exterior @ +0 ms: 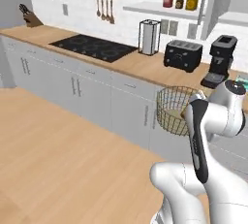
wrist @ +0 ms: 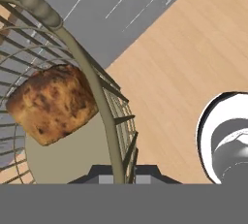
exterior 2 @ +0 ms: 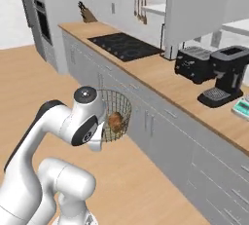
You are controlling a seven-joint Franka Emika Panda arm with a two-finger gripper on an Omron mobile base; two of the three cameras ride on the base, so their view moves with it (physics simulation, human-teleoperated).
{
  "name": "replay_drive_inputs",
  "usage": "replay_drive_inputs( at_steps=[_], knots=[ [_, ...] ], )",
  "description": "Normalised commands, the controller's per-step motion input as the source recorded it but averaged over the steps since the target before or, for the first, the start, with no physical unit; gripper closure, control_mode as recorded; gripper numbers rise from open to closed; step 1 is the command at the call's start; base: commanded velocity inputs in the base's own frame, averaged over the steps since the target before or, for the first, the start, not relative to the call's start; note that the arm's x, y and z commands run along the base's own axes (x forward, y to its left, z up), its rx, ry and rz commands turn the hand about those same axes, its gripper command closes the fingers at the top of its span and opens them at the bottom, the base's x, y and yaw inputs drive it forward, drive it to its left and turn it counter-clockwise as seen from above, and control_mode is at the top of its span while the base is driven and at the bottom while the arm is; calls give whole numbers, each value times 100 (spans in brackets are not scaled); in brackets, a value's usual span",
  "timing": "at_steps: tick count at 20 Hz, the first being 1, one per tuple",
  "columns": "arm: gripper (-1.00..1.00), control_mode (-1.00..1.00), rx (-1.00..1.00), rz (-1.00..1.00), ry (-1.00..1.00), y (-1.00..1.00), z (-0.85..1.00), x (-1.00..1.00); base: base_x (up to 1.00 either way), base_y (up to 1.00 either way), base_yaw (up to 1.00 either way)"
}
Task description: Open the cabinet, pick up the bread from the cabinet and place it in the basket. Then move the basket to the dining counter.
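hand view: gripper (wrist: pixel 117 175) clenched on the rim of the basket (wrist: pixel 99 89)
bread (wrist: pixel 52 103): inside the basket, against its mesh wall
right base view: basket (exterior 2: pixel 116 114) held in the air, in front of the grey drawers (exterior 2: pixel 160 126)

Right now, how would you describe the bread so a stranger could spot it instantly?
Find the white robot arm in front of the grey base drawers. At its hand hangs the basket, tan wire mesh. Inside sits the bread, a brown crusty lump, the only solid thing in it.
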Motion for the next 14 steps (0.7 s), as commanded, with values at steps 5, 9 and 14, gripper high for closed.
replay_drive_inputs(
  at_steps=[5, 9, 14],
  knots=[
    [100, 100, 0, 0, 0, 0, 0, 0, -16, 0, 85],
    [100, 100, 0, 0, 0, 0, 0, 0, 0, 0, 79],
    [100, 100, 0, 0, 0, 0, 0, 0, 0, 0, 62]
  ],
)
